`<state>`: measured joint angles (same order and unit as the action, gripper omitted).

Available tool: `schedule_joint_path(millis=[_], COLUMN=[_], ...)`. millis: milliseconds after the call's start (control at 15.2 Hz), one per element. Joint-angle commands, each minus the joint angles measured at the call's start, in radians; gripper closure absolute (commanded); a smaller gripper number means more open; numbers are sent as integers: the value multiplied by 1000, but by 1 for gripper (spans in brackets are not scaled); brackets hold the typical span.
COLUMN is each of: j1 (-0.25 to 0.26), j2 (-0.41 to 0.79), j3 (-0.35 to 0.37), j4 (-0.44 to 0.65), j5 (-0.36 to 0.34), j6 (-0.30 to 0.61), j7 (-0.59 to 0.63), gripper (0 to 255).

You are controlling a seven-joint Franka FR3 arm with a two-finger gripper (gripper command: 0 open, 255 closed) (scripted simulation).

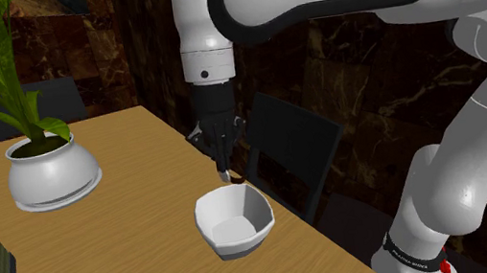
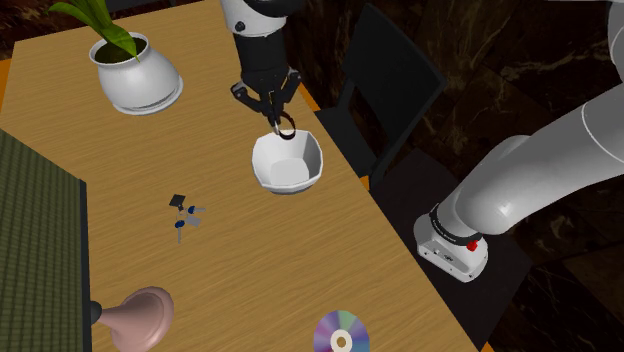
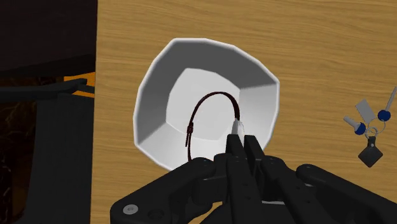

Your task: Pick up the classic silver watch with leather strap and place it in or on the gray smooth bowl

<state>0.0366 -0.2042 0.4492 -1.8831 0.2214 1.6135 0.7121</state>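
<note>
My black gripper (image 3: 238, 135) is shut on the watch (image 3: 203, 118), a thin dark strap loop with a small silver case pinched at the fingertips. The watch hangs just above the white-grey faceted bowl (image 3: 159, 89), over its inside. In the shoulder view the gripper (image 1: 223, 170) points straight down at the far rim of the bowl (image 1: 244, 229). The second exterior view has the gripper (image 2: 275, 122) with the strap loop (image 2: 286, 129) dangling right above the bowl (image 2: 303, 175).
A white plant pot (image 1: 51, 175) stands at the table's far end. A bunch of keys (image 2: 184, 214) lies beside the bowl, a disc (image 2: 340, 333) and a pink object (image 2: 140, 317) farther off. A dark chair (image 1: 290, 153) is by the table edge.
</note>
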Motion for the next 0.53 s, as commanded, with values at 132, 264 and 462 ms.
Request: schedule_joint_path(millis=[132,264,462], j1=[1,2,4], j2=[-9,-10,-9], j3=[1,3,6], j4=[-60,-87,-126], j5=[5,7,9], j6=[51,77,117], j7=[-11,-14,-19], gripper=[255,255,255])
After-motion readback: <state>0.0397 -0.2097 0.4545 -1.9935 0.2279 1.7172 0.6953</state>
